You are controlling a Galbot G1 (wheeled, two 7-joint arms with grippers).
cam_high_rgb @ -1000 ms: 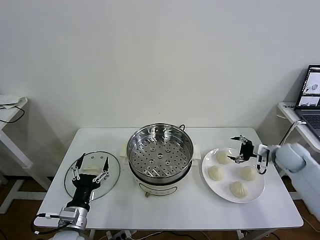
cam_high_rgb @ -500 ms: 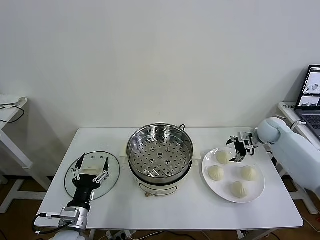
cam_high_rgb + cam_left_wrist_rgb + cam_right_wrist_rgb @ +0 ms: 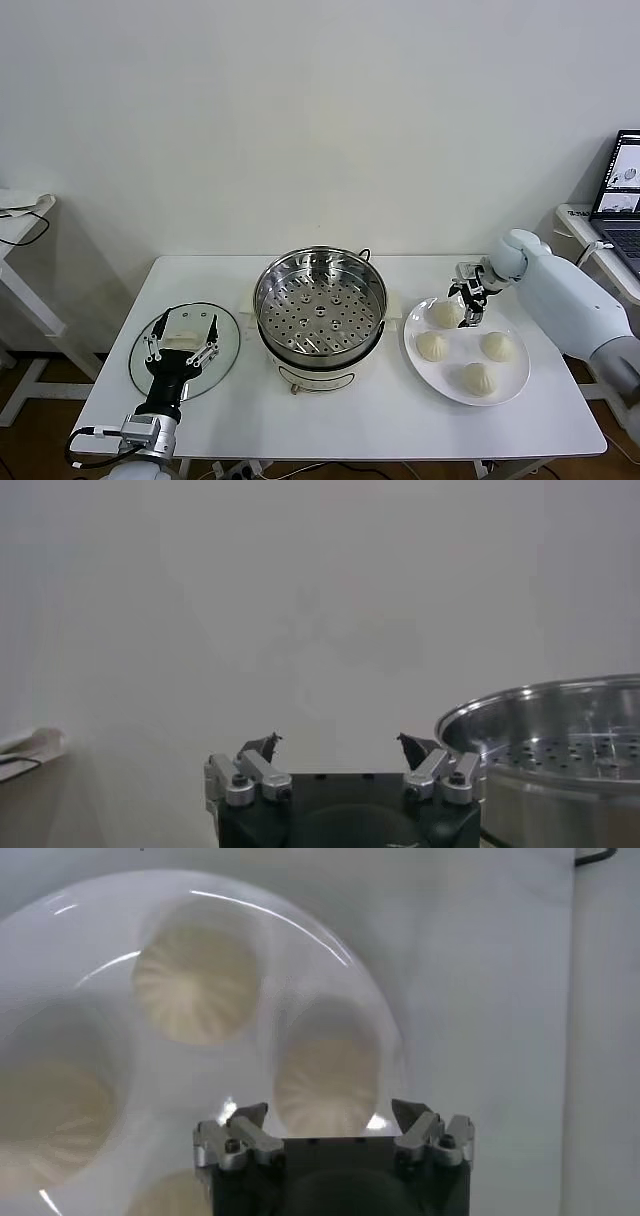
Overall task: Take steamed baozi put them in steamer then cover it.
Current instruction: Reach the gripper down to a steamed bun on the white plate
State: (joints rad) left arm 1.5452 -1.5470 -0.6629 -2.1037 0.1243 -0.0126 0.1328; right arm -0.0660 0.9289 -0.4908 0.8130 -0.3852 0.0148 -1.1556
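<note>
Four cream-white pleated baozi lie on a white plate (image 3: 515, 385) right of the steamer: one at the far left of the plate (image 3: 443, 314), the others nearer (image 3: 431, 346), (image 3: 496, 346), (image 3: 477, 378). My right gripper (image 3: 468, 308) is open and hovers just over the far-left baozi; in the right wrist view that baozi (image 3: 325, 1083) lies ahead of the gripper (image 3: 328, 1113), between its spread fingers. The shiny steamer (image 3: 320, 305) with its perforated tray stands empty and uncovered mid-table. The glass cover (image 3: 225, 340) lies flat at the left, with my open left gripper (image 3: 181, 342) parked over it.
The steamer's rim also shows in the left wrist view (image 3: 560, 730), to one side of the left gripper (image 3: 340, 745). A laptop (image 3: 622, 190) sits on a side table at the far right. Another side table (image 3: 20, 215) stands at the far left.
My right arm has moved down, bringing its gripper just over the far-left baozi. The left arm has not moved.
</note>
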